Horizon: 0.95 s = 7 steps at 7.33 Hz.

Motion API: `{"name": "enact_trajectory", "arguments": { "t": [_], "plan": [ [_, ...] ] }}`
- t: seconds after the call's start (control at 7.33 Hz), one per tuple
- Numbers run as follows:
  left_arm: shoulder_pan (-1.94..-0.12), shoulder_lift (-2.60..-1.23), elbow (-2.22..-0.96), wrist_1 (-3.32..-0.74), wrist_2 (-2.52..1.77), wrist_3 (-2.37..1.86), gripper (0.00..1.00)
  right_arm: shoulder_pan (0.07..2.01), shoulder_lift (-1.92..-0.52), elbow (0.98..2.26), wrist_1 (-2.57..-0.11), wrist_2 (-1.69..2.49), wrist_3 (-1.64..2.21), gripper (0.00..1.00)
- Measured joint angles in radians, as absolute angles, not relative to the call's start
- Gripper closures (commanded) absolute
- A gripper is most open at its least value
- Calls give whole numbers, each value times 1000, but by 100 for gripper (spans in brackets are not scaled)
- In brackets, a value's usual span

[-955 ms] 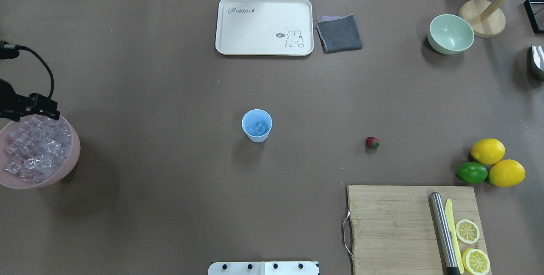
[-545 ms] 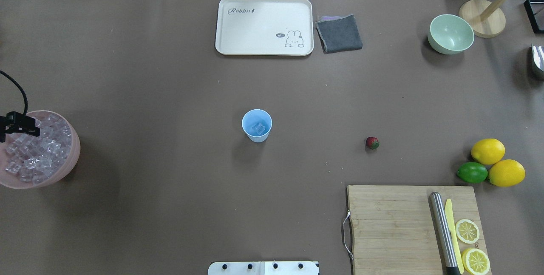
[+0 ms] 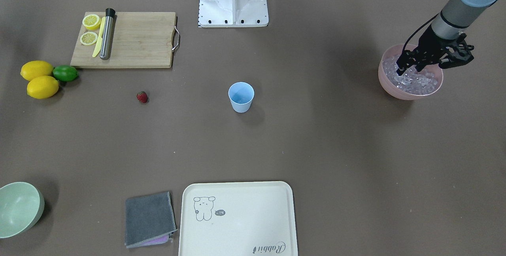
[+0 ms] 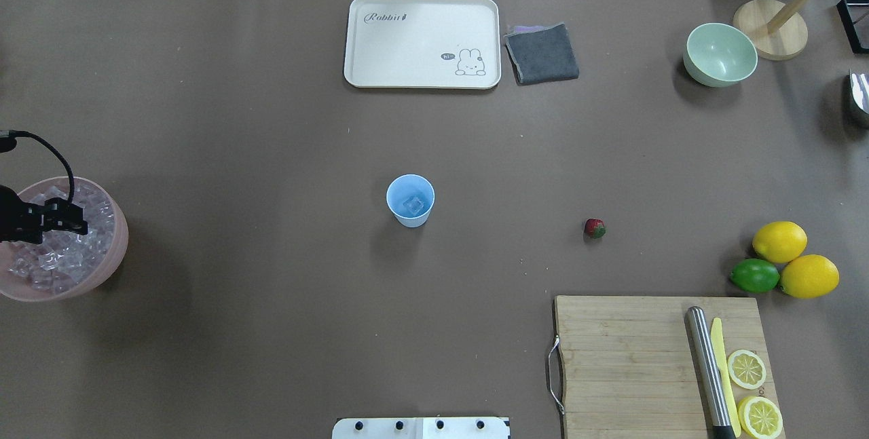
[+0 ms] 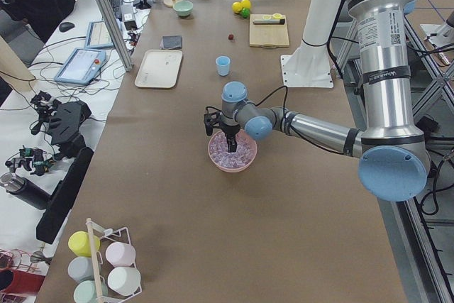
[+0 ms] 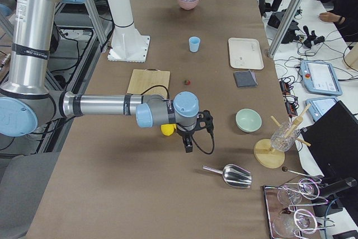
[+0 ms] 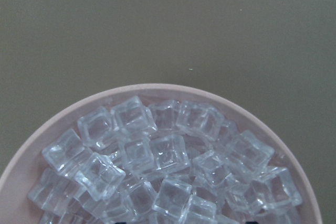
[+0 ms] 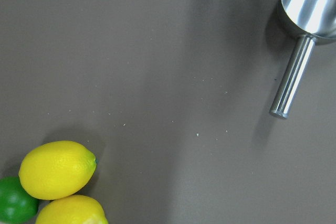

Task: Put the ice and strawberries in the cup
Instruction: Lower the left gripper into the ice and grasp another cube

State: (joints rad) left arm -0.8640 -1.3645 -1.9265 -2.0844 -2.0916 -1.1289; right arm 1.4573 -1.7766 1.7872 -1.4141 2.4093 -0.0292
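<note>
Finds the black two-finger left gripper (image 3: 409, 67) low over a round pink plastic bowl (image 4: 117, 259) at the table's left end, fingertips just above the heap of small clear ice cubes (image 7: 157, 171) inside. Mostly open and holding nothing, though hard to make out: only dark linkage against glinting cubes from the front, cut off by the frame edge from overhead, and just a dark sliver at the bottom of the wrist view. Places the small light blue tapered plastic cup (image 4: 410, 200) upright at mid-table, well apart from the bowl, with one clear cube (image 4: 413, 205) in its bottom. Places the small red strawberry with a green leafy top (image 4: 595, 228) straight on the brown table cover (image 4: 271, 120), to the cup's right, between it and two yellow lemons (image 4: 779, 241) touching a green lime (image 4: 754, 275). Catches the right gripper (image 6: 188, 148) from the right-side camera alone, hanging above the table near the lemons and a shiny metal scoop (image 8: 292, 77); it is wide open.
</note>
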Motion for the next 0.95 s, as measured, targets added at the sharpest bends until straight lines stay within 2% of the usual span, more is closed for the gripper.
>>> {"name": "enact_trajectory", "arguments": {
  "t": [0.55,0.82,0.95],
  "plan": [
    [-816,-1351,-1924,-2103,-2069,-1152,39,1458,-1778,1787,-1420,2410,-29,0],
    [-810,-1346,-1924,-2106,-2068,-1153,48,1458,-1778,1787,-1422,2410,-29,0],
    [-808,-1340,-1924,-2111,-2068,-1153,48,1457,-1778,1787,-1422,2410,-29,0]
  ]
}}
